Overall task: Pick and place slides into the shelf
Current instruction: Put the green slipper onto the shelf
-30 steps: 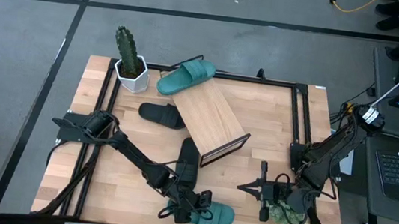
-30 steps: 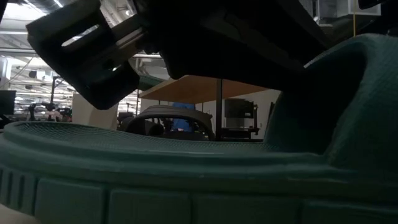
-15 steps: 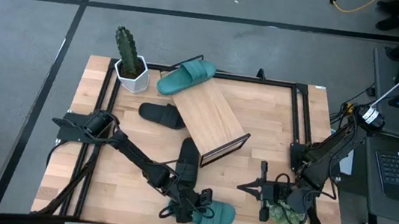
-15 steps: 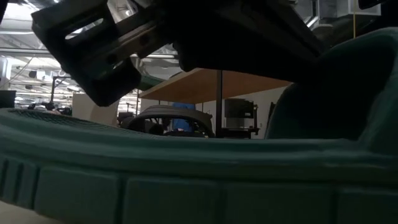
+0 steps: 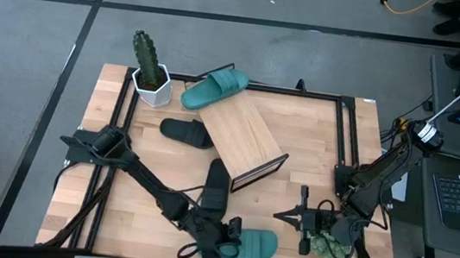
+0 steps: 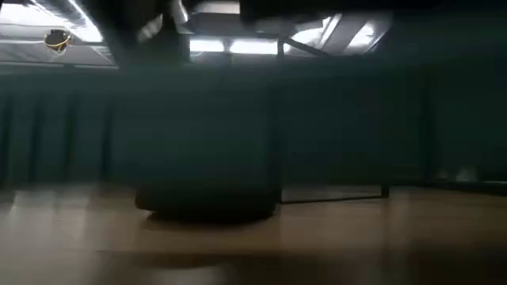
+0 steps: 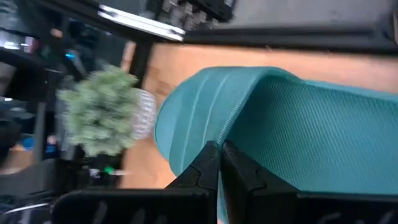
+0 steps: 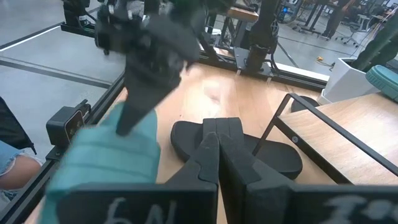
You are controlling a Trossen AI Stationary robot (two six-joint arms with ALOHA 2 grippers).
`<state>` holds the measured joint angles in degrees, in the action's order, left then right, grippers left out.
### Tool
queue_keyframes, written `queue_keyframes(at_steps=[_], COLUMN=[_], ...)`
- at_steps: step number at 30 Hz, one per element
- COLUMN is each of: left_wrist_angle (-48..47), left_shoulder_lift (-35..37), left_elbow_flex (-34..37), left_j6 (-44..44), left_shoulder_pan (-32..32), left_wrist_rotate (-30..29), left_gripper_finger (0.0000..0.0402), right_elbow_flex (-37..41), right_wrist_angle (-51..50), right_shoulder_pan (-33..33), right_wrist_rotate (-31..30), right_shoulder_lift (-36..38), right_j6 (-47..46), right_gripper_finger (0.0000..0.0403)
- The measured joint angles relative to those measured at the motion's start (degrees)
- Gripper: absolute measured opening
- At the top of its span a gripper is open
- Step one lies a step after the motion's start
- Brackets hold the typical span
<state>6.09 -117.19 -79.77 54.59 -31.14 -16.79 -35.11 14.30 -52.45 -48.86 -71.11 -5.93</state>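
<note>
My left gripper [image 5: 229,238] hangs over the table's near edge, shut on a teal slide [image 5: 258,247], which also shows in the left wrist view [image 7: 286,118]. The second teal slide [image 5: 215,88] lies at the far end of the shelf [image 5: 242,137], a slanted wooden plank on a black frame. One black slide [image 5: 188,131] lies on the table left of the shelf. The other black slide [image 5: 216,188] lies by the shelf's near end. My right gripper [image 5: 301,218] waits near the right near corner, shut and holding nothing. My left gripper pinches the teal slide's strap at its open edge [image 7: 244,144] between its two fingers [image 7: 208,163]. The fingers come slanting down from the table's left and lie along the slide. The slide is lifted clear of the table and roughly level, its strap end [image 5: 267,245] pointing right.
A cactus in a white pot [image 5: 151,75] stands at the far left corner. A small green plant [image 5: 327,243] sits beside my right gripper. A black metal frame [image 5: 343,142] runs round the table. The low view shows a black slide [image 6: 206,203] on the table.
My left gripper has risen and drifted slightly toward the table's right, carrying the teal slide with it. The slide, which rested on the table and filled the low view, is now lifted clear, so the tabletop and a black slide show there.
</note>
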Motion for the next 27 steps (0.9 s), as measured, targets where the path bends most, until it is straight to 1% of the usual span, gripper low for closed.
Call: queue_keyframes(at_steps=[8, 13, 18, 27], left_wrist_angle=[-1.19, -4.82, -9.64, -17.27], left_shoulder_lift=[5.78, 9.05, 11.85, 18.91], left_elbow_flex=[-0.02, -0.02, -0.02, -0.02], left_j6=[0.00, -0.26, -0.01, -0.83], left_shoulder_pan=[-1.59, -1.63, -1.66, -0.31], left_wrist_rotate=[-6.28, -7.23, -13.98, -17.11], left_gripper_finger=[0.0000, 0.0000, 0.0000, 0.0000], right_elbow_flex=[0.00, 0.00, 0.00, 0.00], right_wrist_angle=[0.06, 0.01, -0.15, -0.63], right_shoulder_pan=[0.00, -0.02, -0.02, -0.02], right_wrist_rotate=[0.01, 0.00, 0.13, 0.59], right_shoulder_lift=[-0.02, -0.02, -0.02, -0.02], right_j6=[-0.11, -1.31, -1.33, -1.33], right_gripper_finger=[0.0003, 0.0003, 0.0003, 0.0003])
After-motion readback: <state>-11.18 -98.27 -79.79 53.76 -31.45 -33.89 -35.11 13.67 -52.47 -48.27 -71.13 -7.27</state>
